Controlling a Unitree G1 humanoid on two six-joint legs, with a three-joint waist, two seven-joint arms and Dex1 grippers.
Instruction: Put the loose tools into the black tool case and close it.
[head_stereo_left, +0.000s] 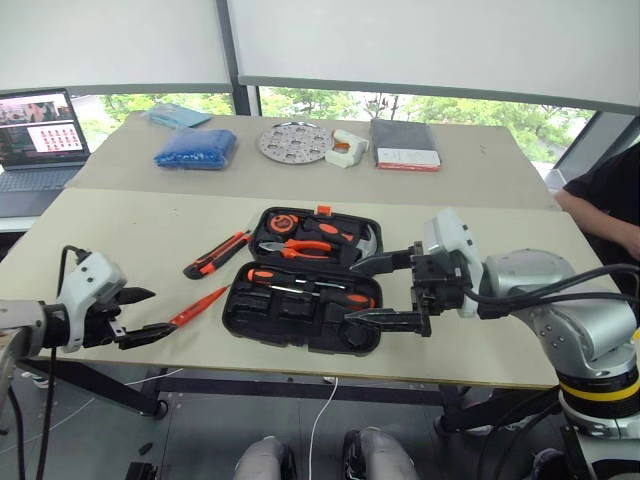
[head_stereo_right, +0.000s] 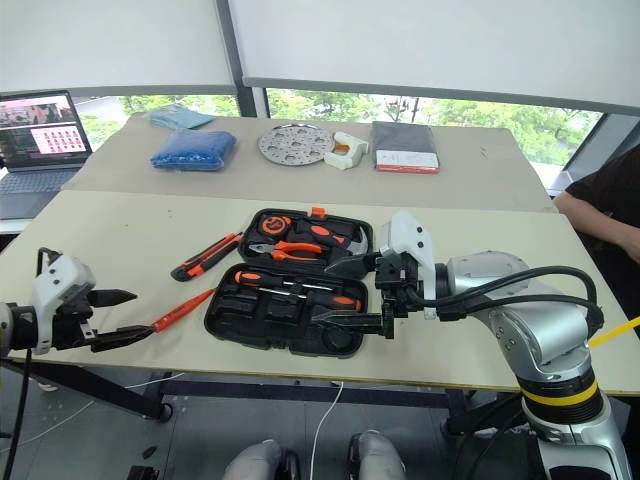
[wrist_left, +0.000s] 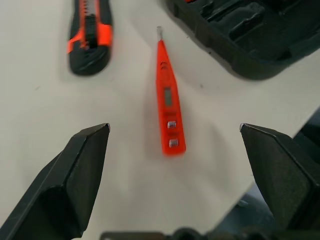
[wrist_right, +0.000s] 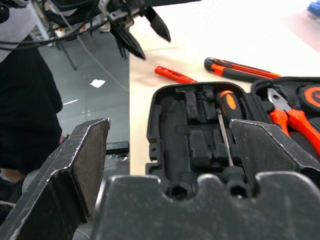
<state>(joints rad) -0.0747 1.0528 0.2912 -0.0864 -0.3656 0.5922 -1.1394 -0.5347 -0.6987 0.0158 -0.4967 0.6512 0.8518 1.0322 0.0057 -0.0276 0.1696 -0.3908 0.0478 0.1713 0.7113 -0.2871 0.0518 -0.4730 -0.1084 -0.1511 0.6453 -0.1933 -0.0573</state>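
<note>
Black plastic, the case (head_stereo_left: 300, 282) lies open near the front edge of the table (head_stereo_left: 130, 230), its two halves stacked one behind the other and its long axis running across the table. The right gripper (head_stereo_left: 392, 291) hangs over the case's right end with its fingers spread wide and nothing between them, and it hides that corner, so I cannot tell what sits in the recesses there. In the rear half the pliers (head_stereo_left: 300, 248) and a round orange-and-black item, perhaps a tape measure, show, with a hammer head partly covered. In the near half the screwdrivers (head_stereo_left: 312, 285) lie lengthwise, handles at opposite ends so they are easy to tell apart. To the left of the case, the knife (head_stereo_left: 216, 254) lies slanted, its near end pointing toward the table's front left. Just in front of it the tester (head_stereo_left: 199, 305) lies on a similar slant, its metal tip toward the case and its butt toward the left gripper (head_stereo_left: 142, 314), which hovers at the table edge, fingers wide apart and empty.
</note>
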